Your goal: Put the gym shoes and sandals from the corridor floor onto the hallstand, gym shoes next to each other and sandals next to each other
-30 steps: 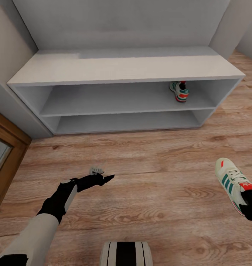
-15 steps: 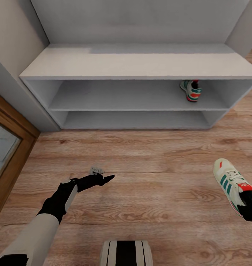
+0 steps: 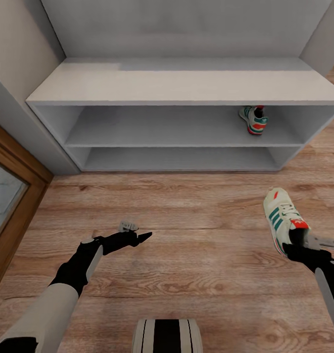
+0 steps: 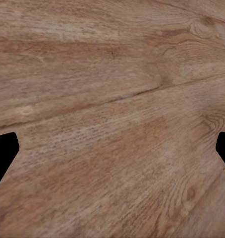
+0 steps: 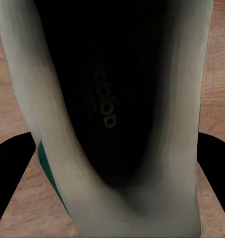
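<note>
your left gripper point(image 3: 137, 239) is hovering low over the bare floor point(image 3: 196, 274), and its wrist view is showing the two fingertips wide apart with nothing but planks between them. your right gripper point(image 3: 298, 245) is gripping the heel end of a shoe point(image 3: 283, 220), jaws clamped on the collar; in its wrist view the dark insole point(image 5: 105, 99) is sitting between the fingers, so both fingers seem to be outside the shoe, one on each side. that hold is looking sensible: a sneaker like this is probably light, with a stiff sole but a soft, padded upper, so the collar will likely give a little under the pinch and the toe may be drooping or swinging as you carry it. further ahead, the rack point(image 3: 181, 86) is standing against the wall, and the other shoe point(image 3: 254, 120) is sitting on its upper shelf toward the right end, with free room beside it. you are not seeing the sandals here.
</note>
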Robot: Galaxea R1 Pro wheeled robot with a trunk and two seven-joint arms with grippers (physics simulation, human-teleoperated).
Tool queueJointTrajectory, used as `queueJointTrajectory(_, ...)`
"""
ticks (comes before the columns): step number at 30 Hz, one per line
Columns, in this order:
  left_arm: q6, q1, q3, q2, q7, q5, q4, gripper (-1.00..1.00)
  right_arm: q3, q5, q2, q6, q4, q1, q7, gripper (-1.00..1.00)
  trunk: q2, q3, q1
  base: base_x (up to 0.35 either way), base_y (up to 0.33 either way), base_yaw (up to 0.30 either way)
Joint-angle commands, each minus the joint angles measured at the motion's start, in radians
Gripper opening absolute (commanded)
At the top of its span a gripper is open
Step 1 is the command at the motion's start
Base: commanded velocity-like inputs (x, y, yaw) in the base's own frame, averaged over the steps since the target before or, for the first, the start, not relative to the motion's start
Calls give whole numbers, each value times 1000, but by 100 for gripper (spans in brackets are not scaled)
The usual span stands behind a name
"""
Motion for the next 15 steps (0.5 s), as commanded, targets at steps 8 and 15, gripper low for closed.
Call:
queueJointTrajectory(8,10,0,1,0,-4,6,0,100,0,-1,44,6,0,-125,-5,-100,0,-1,0,0,0,0)
queueJointTrajectory(15,10,0,1,-3,-4,6,1,100,1,20,181,7,0,-218,-76,-100,0,-1,0,0,0,0)
